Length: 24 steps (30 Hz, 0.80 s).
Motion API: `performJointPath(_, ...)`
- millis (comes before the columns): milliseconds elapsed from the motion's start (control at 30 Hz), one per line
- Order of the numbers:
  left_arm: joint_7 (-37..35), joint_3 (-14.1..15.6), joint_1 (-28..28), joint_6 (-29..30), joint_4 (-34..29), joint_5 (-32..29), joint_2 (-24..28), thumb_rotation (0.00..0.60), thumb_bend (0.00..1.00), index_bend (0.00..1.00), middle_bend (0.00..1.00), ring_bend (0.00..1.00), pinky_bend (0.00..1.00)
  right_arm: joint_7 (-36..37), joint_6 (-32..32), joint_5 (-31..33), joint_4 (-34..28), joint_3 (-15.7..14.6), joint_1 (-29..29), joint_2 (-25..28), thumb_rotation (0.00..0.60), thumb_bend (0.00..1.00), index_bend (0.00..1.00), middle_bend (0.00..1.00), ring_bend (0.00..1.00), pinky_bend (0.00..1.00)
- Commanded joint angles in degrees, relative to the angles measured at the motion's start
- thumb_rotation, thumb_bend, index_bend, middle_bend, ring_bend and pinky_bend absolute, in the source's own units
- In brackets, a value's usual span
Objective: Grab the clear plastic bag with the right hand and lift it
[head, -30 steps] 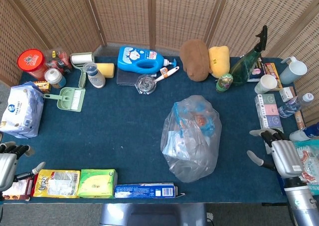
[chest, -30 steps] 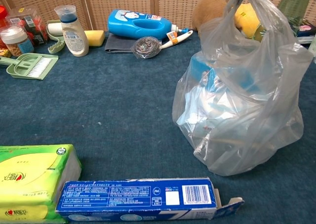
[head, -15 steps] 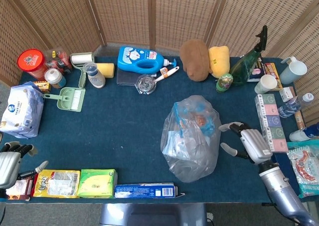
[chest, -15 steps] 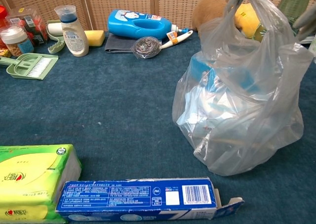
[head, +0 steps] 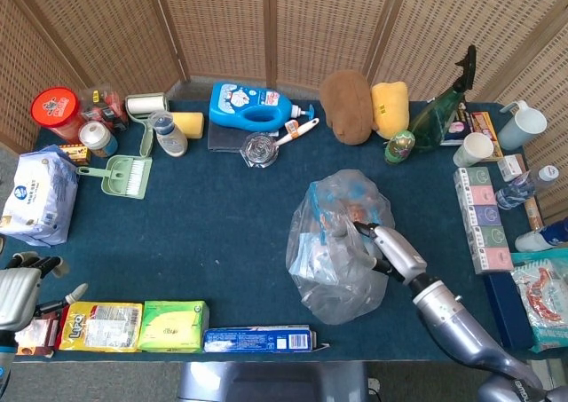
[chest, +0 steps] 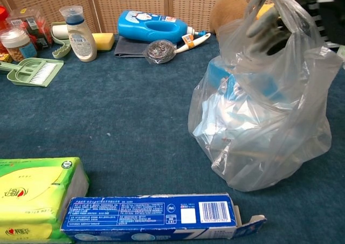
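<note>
The clear plastic bag (head: 333,260) stands on the blue table, right of centre, stuffed with blue and white packs. In the chest view the bag (chest: 259,120) fills the right side, its handles upright. My right hand (head: 383,247) lies over the bag's top from the right, fingers reaching into the crumpled plastic. From the chest, the right hand (chest: 277,26) shows blurred behind the film by the handles, and no closed grip on the plastic can be seen. My left hand (head: 18,287) hovers at the table's front left corner with its fingers apart, holding nothing.
A toothpaste box (head: 259,338) and a green tissue pack (head: 173,325) line the front edge. Behind the bag are a blue detergent bottle (head: 253,106), a brown plush (head: 348,106) and a green bottle (head: 426,122). Small boxes (head: 484,216) and cups crowd the right edge.
My right arm swung left from the table's right edge until the hand reached the bag's top. The bag has kept its shape and place. The left hand barely moved.
</note>
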Motion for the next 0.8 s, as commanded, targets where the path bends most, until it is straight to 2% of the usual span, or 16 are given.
performJointPath(33,-0.7,0.0,-0.1,-0.7,1.0,-0.6,-0.6,0.000,0.15,0.46,0.51,0.44,0.24,3.0,-3.7,2.7,-2.1,2.1,3.3,-1.1,0.000,0.20,0.31,0.36,0.27,0.19)
performJointPath(133,-1.3,0.0,-0.2,-0.9,1.8,-0.9,-1.0,0.000,0.15,0.46,0.51,0.44,0.24,6.5,-6.7,5.7,-3.4,3.7,5.0,-0.3,0.000,0.20,0.32,0.36,0.27,0.19)
performJointPath(267,-2.0,-0.1,-0.2,-0.9,2.8,-1.1,-1.4,0.000,0.15,0.46,0.51,0.44,0.24,14.5,-10.8,10.1,-5.6,7.0,6.8,1.1,0.000,0.20,0.35,0.39,0.29,0.19)
performJointPath(433,-2.5,-0.2,-0.3,-1.1,3.6,-1.3,-1.7,0.000,0.15,0.46,0.51,0.44,0.24,28.6,-17.8,17.3,-7.2,13.3,8.5,3.5,0.000,0.20,0.38,0.43,0.36,0.19)
performJointPath(500,-2.6,-0.2,-0.2,-1.0,3.8,-1.5,-1.8,0.000,0.15,0.46,0.51,0.44,0.24,35.0,-21.8,20.5,-7.4,16.7,9.0,5.1,0.000,0.20,0.40,0.46,0.40,0.20)
performJointPath(600,-2.8,-0.2,-0.1,-0.9,4.1,-1.6,-1.9,0.000,0.15,0.46,0.51,0.44,0.24,43.6,-26.1,23.7,-6.5,23.1,8.4,7.1,0.000,0.19,0.44,0.53,0.50,0.34)
performJointPath(667,-2.8,-0.2,-0.1,-0.9,4.2,-1.6,-1.9,0.000,0.15,0.46,0.51,0.44,0.24,45.6,-27.5,24.0,-5.9,25.3,7.9,7.9,0.000,0.19,0.47,0.57,0.56,0.50)
performJointPath(733,-2.8,-0.2,-0.1,-0.9,4.2,-1.7,-1.9,0.000,0.15,0.46,0.51,0.44,0.24,46.8,-28.1,24.5,-5.5,27.3,7.3,8.8,0.008,0.20,0.49,0.59,0.60,0.60)
performJointPath(800,-2.8,-0.2,-0.2,-0.9,4.2,-1.6,-1.9,0.000,0.15,0.46,0.51,0.44,0.24,47.6,-28.1,25.1,-5.4,29.4,6.5,9.9,0.060,0.22,0.49,0.61,0.63,0.68)
